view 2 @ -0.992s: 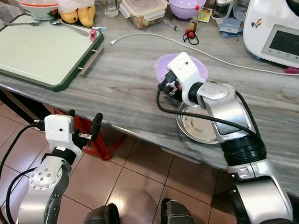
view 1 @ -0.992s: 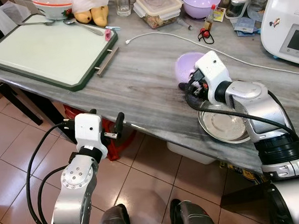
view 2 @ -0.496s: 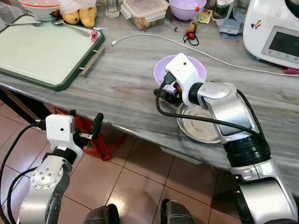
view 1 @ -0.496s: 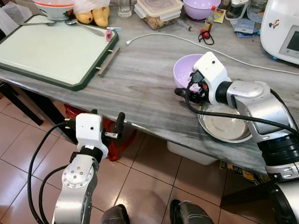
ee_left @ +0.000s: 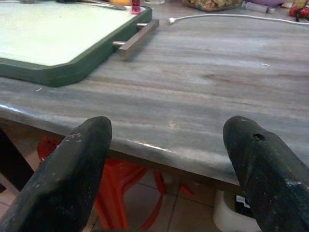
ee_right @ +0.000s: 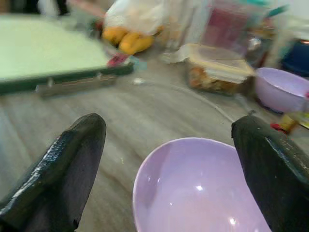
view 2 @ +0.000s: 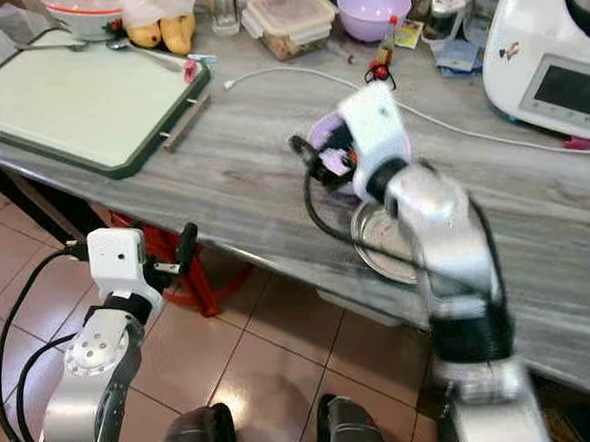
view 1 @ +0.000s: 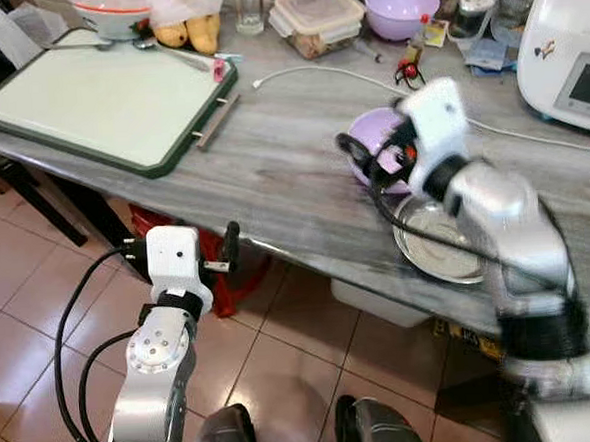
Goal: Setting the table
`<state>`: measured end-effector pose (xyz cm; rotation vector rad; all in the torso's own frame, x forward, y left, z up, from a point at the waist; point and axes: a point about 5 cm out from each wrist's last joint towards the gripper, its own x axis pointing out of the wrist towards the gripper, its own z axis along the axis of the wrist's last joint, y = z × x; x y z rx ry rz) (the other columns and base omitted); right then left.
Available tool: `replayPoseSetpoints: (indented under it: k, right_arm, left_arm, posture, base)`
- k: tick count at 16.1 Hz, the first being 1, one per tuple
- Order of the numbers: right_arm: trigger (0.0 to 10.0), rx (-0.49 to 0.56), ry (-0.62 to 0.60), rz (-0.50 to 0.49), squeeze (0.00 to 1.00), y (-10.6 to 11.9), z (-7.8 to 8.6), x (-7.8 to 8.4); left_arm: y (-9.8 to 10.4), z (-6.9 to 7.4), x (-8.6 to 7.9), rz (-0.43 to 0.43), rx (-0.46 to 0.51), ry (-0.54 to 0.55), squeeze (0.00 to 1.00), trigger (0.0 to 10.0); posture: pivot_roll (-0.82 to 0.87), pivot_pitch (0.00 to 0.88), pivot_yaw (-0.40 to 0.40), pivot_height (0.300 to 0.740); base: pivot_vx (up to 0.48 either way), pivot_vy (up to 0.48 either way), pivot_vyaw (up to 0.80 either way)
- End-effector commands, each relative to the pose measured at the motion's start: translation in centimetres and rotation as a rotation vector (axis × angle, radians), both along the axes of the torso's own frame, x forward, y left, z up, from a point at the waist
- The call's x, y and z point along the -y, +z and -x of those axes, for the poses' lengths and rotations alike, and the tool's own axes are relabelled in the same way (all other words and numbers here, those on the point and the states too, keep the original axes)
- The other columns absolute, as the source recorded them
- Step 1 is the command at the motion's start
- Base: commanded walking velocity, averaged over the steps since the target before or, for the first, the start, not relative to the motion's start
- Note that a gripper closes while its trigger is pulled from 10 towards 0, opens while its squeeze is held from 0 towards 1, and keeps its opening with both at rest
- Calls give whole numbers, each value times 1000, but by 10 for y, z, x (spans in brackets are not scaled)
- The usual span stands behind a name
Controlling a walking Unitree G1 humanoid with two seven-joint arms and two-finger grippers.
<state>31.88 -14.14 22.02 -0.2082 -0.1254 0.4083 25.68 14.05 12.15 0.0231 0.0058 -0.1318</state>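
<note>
Right gripper wide open over the lilac plastic bowl near the grey marble tabletop's front edge, holding nothing; a misaligned close could knock it onto the steel plate.

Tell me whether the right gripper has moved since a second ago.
Yes. The right gripper has risen and swung back from the steel plate, toward the white cable; its wrist is now motion-blurred over the near purple bowl.
</note>
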Motion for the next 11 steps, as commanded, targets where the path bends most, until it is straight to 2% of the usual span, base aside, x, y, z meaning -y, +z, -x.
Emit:
replayPoseSetpoints:
  k: [1,4,6,11]
  right_arm:
    - [10000,94,-68,-36,0,6,11,4]
    - [10000,113,-152,-109,0,-2,24,9]
    - [10000,79,-170,-146,0,-13,31,6]
    - [10000,57,-171,-171,0,-21,35,1]
  left_arm:
    - [-1,0,-4,-7,-5,22,0,10000]
    - [-1,0,-5,12,-14,33,0,10000]
    - [-1,0,-5,10,-14,32,0,10000]
    - [0,-2,-3,16,-10,33,0,10000]
  posture:
    - [-6,131,-18,740]
    - [-12,136,-14,740]
    - [-15,137,-14,740]
    - [-16,133,-17,740]
  base:
    - [0,0,0]
    - [-300,0,0]
    - [-324,0,0]
    - [-348,0,-735]
